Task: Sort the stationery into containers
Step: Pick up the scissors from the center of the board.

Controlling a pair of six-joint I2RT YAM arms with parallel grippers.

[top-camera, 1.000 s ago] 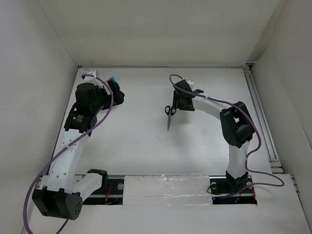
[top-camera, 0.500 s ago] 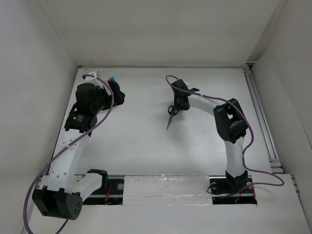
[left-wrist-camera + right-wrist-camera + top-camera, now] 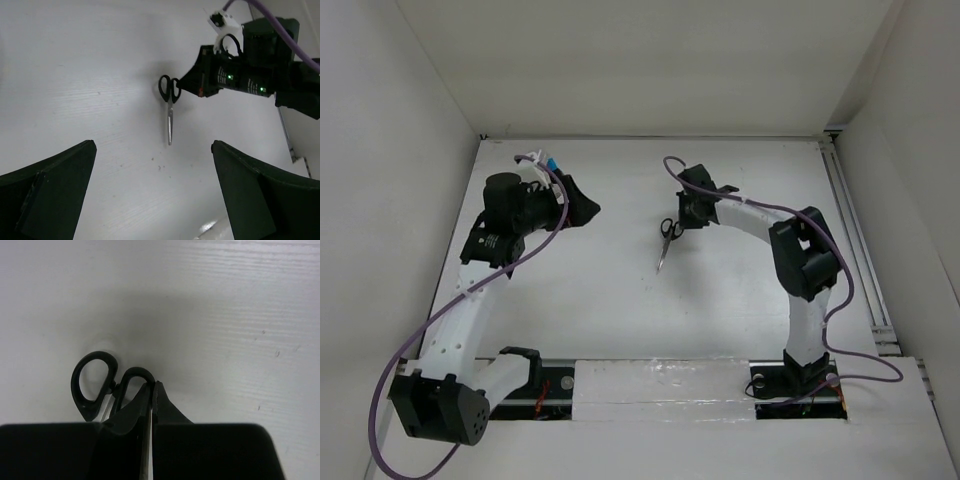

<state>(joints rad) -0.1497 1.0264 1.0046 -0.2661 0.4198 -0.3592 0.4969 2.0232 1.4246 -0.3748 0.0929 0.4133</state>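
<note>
The right gripper [image 3: 151, 388] has its two fingers drawn together until only a thin pale slit shows between them. Their tips sit against the rim of one handle loop of the black-handled scissors [image 3: 95, 355]. The right wrist view does not show whether that rim is actually pinched or only touched. The second loop lies free to the left of the fingertips in that view. The scissors are closed and sit a little right of centre in the overhead view. Their handles are toward the top of the frame and the blades run down and slightly left over the bare white table [image 3: 620, 320]. Above and right of the scissors, the right arm bends back from the gripper across the right half of the frame and down to its base at the lower edge.

The left gripper [image 3: 152, 150] is spread wide, its dark fingers at the lower left and lower right corners of the left wrist view, with nothing between them but table. It points across at the scissors, well apart from them. In the overhead view it sits in the upper left, and its arm runs down the left side to the base.

A small blue piece [image 3: 552, 163] shows just past the left wrist, too small to identify. The wrist covers that patch of table, so what lies under it cannot be told.
</note>
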